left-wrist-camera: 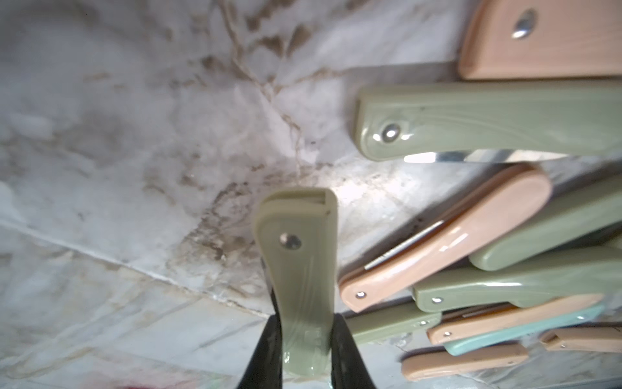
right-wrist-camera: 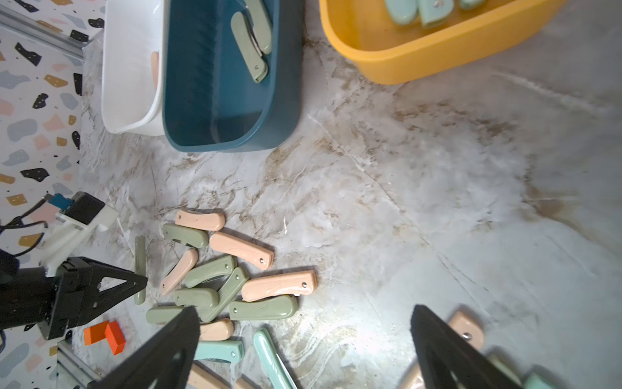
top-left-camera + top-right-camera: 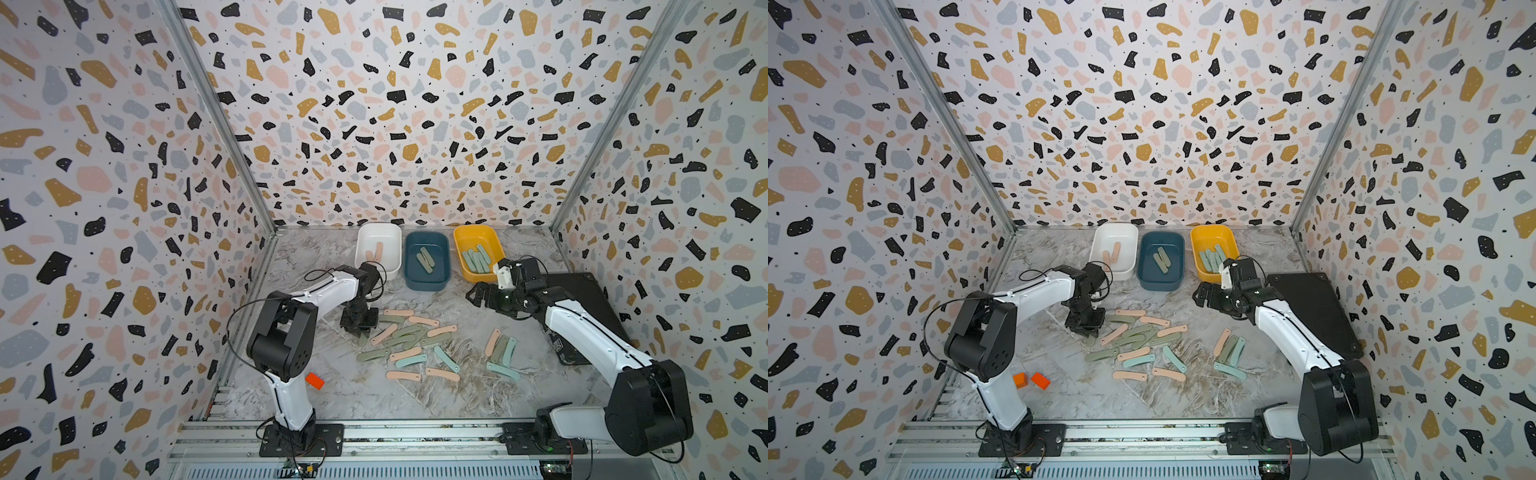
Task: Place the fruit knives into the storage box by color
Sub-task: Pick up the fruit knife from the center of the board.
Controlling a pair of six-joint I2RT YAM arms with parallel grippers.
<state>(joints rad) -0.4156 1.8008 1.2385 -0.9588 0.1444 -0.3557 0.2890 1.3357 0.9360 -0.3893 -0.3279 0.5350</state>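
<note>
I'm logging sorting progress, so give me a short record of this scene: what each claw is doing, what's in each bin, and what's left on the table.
Left claw: shut on a sage green folded knife, at the pile's edge
Right claw: open, empty, above the marble table
White plastic bin: peach-pink knives
Dark blue plastic bin: sage green knives
Yellow plastic bin: mint teal knives
Loose knives: mixed colours, unsorted on the table
</note>
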